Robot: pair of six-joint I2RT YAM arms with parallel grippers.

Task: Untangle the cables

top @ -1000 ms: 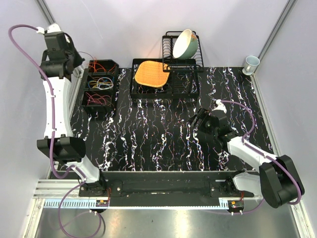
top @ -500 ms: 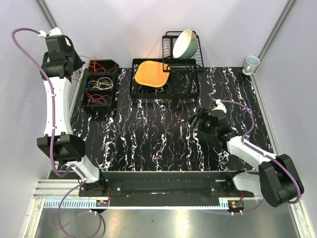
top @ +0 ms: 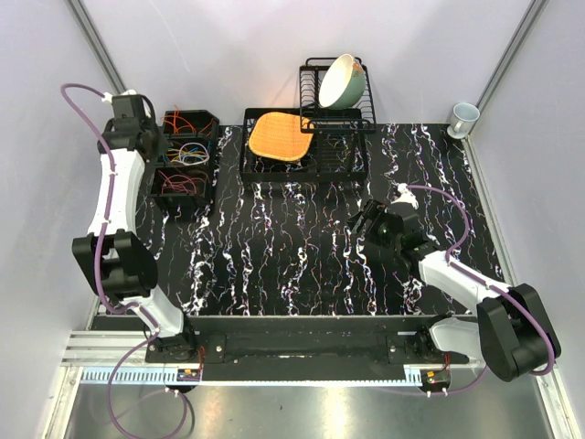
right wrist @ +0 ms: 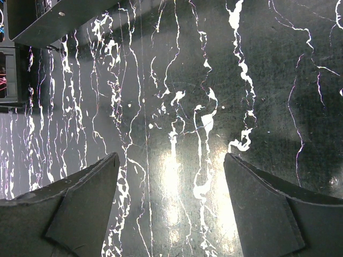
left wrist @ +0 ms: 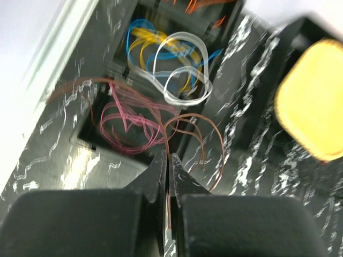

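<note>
Barely begun, I judge: the left gripper [left wrist: 167, 160], jaws pinching 1 brown wire [left wrist: 185, 120], hangs over the 3-compartment bin [top: 185, 207], where the remaining cables [top: 187, 154] lie coiled. The right gripper [right wrist: 170, 176] has its jaws spread above the tabletop [right wrist: 177, 80].

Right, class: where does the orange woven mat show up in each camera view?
Top external: orange mat in the black tray, back centre.
Left wrist: the mat, blurred, at the right edge.
Right wrist: not in view.
Shared landmark: the marbled black tabletop.
</note>
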